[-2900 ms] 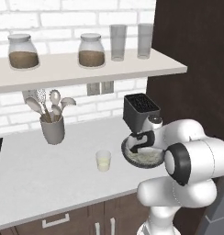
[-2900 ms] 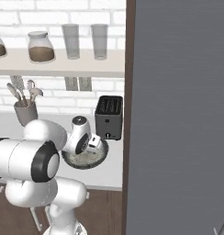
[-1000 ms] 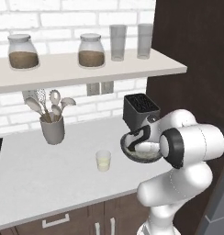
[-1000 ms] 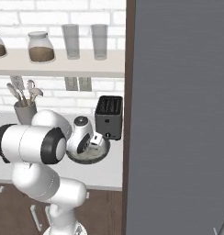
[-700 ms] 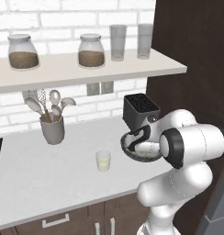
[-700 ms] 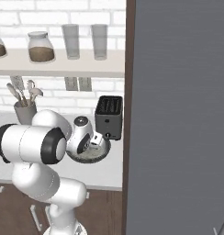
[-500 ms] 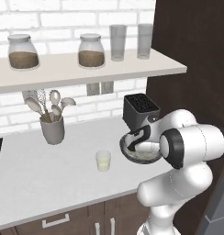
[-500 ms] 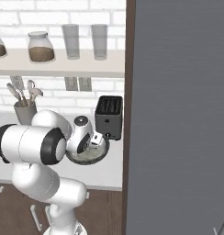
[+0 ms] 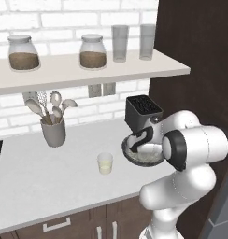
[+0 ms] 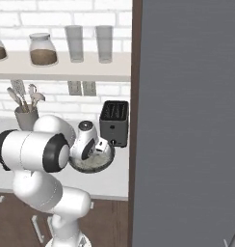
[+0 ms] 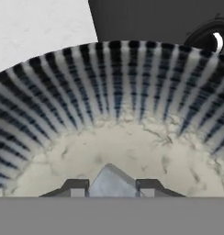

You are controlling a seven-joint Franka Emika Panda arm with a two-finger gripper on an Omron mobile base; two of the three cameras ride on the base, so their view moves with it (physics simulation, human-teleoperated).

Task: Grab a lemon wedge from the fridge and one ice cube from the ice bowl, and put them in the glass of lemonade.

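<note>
- The ice bowl [image 9: 145, 157] is found on the counter [image 9: 50, 177], before the black toaster [image 9: 142, 112].
- The glass of lemonade [image 9: 105, 163] is set to its left, apart.
- The gripper [image 11: 112, 187] is lowered into the bowl, fingers [image 11: 75, 186] pinched on a pale ice cube [image 11: 112, 180].
- The ice step is judged in hand; a straight lift is called for next.

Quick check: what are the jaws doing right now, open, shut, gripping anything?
Gripper: down inside the ice bowl, jaws closed on a pale ice cube sitting between the fingertips.
</note>
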